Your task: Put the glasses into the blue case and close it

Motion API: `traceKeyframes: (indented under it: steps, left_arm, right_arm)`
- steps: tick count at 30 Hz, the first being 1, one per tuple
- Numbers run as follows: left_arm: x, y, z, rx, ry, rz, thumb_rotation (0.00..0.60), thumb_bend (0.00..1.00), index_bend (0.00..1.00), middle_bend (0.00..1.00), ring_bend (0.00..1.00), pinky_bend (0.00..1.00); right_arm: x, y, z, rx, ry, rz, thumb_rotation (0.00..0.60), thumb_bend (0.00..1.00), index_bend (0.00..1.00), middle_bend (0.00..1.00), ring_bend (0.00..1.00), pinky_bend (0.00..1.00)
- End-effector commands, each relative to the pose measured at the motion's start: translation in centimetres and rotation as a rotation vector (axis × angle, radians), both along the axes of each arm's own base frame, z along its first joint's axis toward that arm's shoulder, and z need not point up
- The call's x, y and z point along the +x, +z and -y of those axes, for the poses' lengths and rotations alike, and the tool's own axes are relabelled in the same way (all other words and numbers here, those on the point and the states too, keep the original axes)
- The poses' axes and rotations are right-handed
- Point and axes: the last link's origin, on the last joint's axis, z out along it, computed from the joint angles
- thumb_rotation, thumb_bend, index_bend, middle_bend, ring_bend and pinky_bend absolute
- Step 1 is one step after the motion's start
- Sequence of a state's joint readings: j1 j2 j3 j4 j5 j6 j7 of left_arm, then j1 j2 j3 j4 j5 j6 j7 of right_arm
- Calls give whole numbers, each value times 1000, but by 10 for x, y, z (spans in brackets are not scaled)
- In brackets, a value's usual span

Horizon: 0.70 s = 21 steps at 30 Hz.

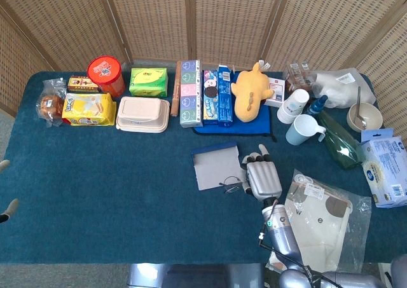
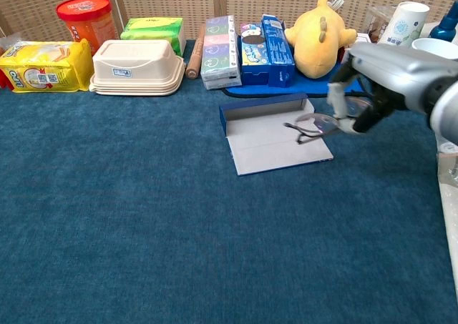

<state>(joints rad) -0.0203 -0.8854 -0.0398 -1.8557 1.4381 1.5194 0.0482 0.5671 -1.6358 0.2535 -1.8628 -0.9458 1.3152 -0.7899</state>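
Right hand (image 2: 372, 81), fingers pinching the glasses (image 2: 312, 126) by the bridge, one lens extending leftward and raised over the right edge of the open blue case (image 2: 275, 134), whose tray lies beyond along its far side.

Right hand (image 2: 379, 81) raised palm-down, fingers curled, pinching the glasses (image 2: 313, 125), forearm reaching in from lower right, left hand (image 1: 5, 205) barely visible at frame edge
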Motion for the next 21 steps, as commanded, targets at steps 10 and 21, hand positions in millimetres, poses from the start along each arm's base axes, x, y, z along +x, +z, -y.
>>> traceKeyframes:
  steps: [10, 21]
  left_arm:
    - [-5, 3, 5, 7, 9, 5, 600, 279, 113, 63, 0, 0]
    - [-9, 6, 9, 11, 23, 8, 600, 278, 113, 62, 0, 0]
  right_arm:
    - [54, -18, 7, 22, 82, 2, 600, 378, 688, 397, 251, 78]
    - [64, -44, 28, 34, 90, -52, 600, 374, 679, 389, 240, 78]
